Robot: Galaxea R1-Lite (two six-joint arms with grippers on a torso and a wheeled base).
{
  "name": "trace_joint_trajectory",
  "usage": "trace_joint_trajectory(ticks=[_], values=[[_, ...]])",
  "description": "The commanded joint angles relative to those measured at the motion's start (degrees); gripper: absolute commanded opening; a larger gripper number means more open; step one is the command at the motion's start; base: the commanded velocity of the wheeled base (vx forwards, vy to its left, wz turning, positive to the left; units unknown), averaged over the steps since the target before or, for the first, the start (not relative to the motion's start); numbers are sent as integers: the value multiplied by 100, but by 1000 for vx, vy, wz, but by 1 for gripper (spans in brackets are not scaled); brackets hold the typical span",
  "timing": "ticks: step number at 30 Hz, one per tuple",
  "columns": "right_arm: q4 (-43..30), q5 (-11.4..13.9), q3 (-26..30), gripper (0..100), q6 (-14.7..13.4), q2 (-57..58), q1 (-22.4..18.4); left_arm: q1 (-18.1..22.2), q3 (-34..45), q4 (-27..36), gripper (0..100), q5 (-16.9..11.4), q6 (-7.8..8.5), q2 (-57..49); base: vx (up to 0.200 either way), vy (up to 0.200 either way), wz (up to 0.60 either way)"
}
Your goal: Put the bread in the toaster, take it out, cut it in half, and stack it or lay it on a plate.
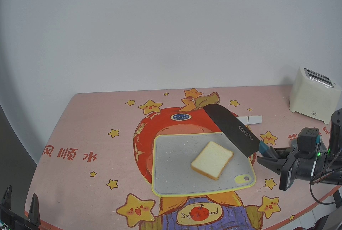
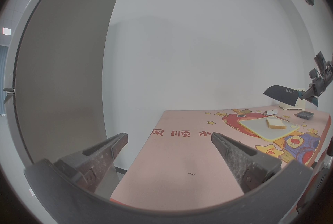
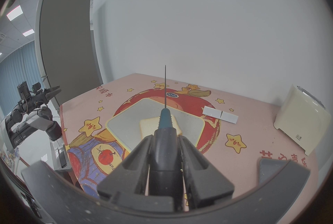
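Right tool grips white-printed knife | raised near bread

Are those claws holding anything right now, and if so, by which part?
The right gripper holds the knife by its handle, with the blade raised in the air. The left gripper is open and holds nothing.

Light bright, even, diffuse. Ceiling panels glow at the right wrist view's edge. Shadows soft: a faint one on the wall beside the toaster, a thin one under the bread. Dull sheen on the knife blade. Both wrist views bow straight lines hard and go black at the corners. We see the table edge curve in the head view.
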State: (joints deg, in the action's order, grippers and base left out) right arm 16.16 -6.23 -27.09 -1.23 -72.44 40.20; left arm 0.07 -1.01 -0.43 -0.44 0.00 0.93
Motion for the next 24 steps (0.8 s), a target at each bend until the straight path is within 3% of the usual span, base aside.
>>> trace_joint_trajectory(ticks=[1,24], values=[[1,-1,2,0,0,-139,-13,1,101,8,100,0,0,-40,0,0,0],[-8,-10,213,0,70,-280,119,1,101,8,100,0,0,-40,0,0,0]])
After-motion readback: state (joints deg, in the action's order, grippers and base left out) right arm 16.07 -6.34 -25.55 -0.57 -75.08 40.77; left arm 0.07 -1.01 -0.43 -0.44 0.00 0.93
